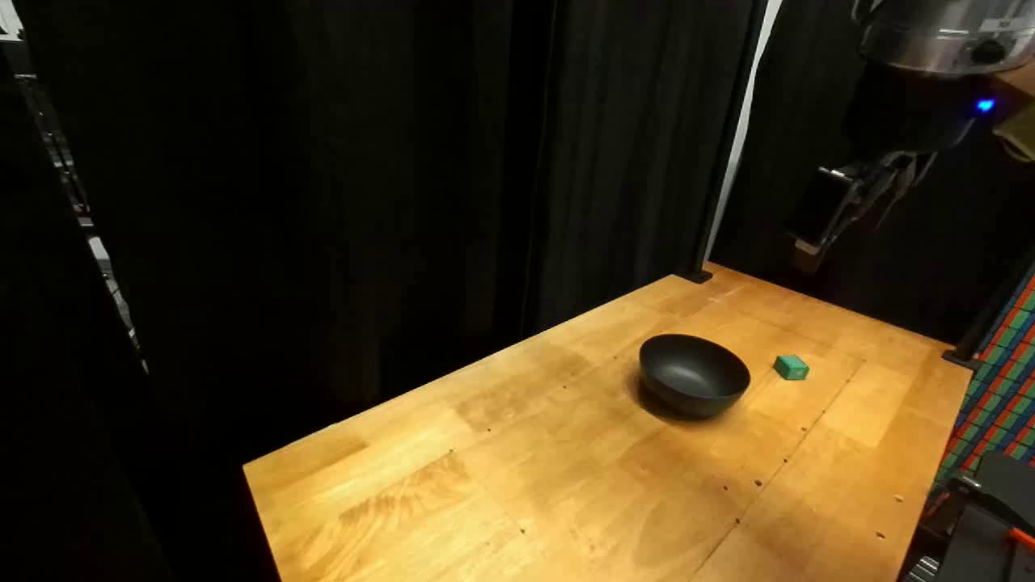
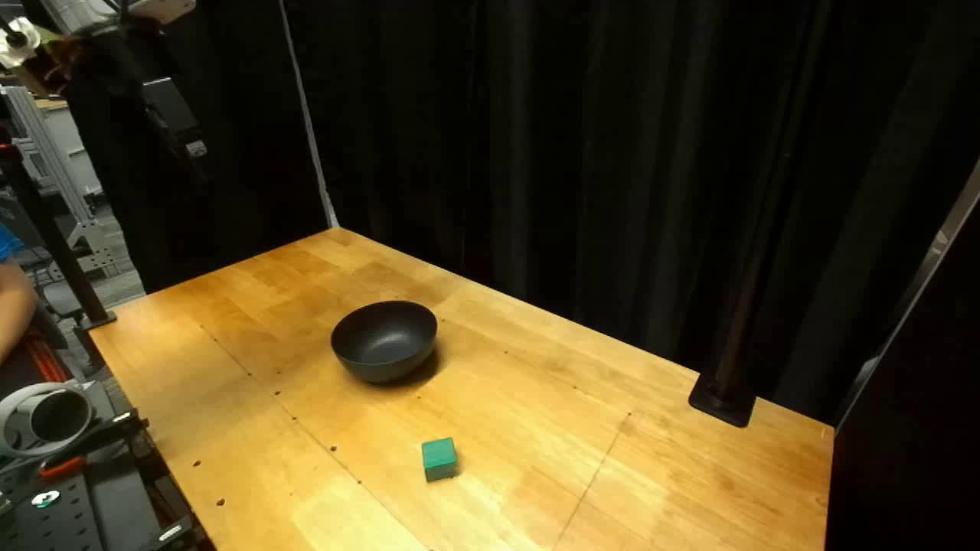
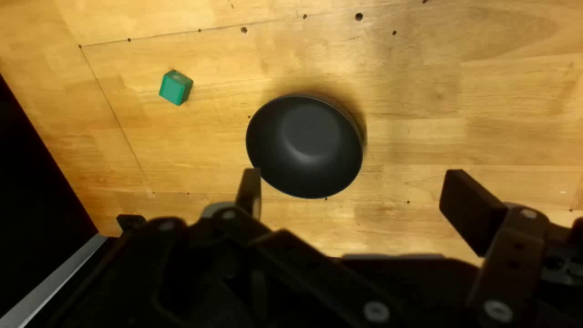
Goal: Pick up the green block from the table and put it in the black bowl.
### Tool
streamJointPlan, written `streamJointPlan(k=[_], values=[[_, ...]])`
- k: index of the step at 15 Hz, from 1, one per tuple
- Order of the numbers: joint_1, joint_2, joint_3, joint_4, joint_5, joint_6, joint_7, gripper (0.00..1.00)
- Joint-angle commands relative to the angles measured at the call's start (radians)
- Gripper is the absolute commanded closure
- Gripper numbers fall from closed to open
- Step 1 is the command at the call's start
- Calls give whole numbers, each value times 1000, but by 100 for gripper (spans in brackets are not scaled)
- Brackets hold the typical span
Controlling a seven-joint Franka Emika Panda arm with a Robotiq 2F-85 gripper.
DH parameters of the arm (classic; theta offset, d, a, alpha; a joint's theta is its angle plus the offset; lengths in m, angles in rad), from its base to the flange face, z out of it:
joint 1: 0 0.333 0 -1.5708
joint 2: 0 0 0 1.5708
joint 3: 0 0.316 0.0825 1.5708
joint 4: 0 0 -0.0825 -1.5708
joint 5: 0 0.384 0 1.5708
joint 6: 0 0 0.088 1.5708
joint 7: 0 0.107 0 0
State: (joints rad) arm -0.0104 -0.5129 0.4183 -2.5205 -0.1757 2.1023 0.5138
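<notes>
Wrist view, looking down: gripper (image 3: 356, 191) at btm, jaws spread wide; tabletop & part of the black bowl (image 3: 305, 146) show in the gap. Both exterior views have the gripper dim vs. black curtains (image 1: 647, 162), so the jaw spread can't be told there. In an exterior view, a person's bare arm (image 2: 11, 302) is at the L margin, above a round grey tube-like item (image 2: 57, 417); in an exterior view, a red, green & blue checked surface (image 1: 1003, 380) is at the R margin.

Edges: the wooden table (image 1: 566, 453) runs alongside the curtains, & dark posts w/ flat feet (image 2: 723, 402) stand at its edge. In wrist view a table edge slants down the far L, black beyond. Green block (image 2: 439, 459) sits in from the visible edges, wood on all sides; a strip of wood separates it from the upright bowl.

Block vs. gripper: block's on the table, near the bowl but outside it. Gripper hangs well above both. In wrist view block's upper L, outside the jaw span; bowl's mostly btwn, its rim overlapped by the L-hand jaw tip in line of sight.
</notes>
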Motion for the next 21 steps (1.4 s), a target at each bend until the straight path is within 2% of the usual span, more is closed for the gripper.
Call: streamJointPlan(k=[1,4,7,11,14,18,21], values=[[33,7,-30,7,-19,-5,15,0],[33,3,-30,16,-19,-5,15,0],[-21,86,-78,47,-27,-4,32,0],[-116,231,-220,73,-62,45,20,0],[-170,385,-332,129,-74,108,21,0],[-182,618,-455,235,-30,183,12,0],[-166,773,-519,314,6,202,4,0]])
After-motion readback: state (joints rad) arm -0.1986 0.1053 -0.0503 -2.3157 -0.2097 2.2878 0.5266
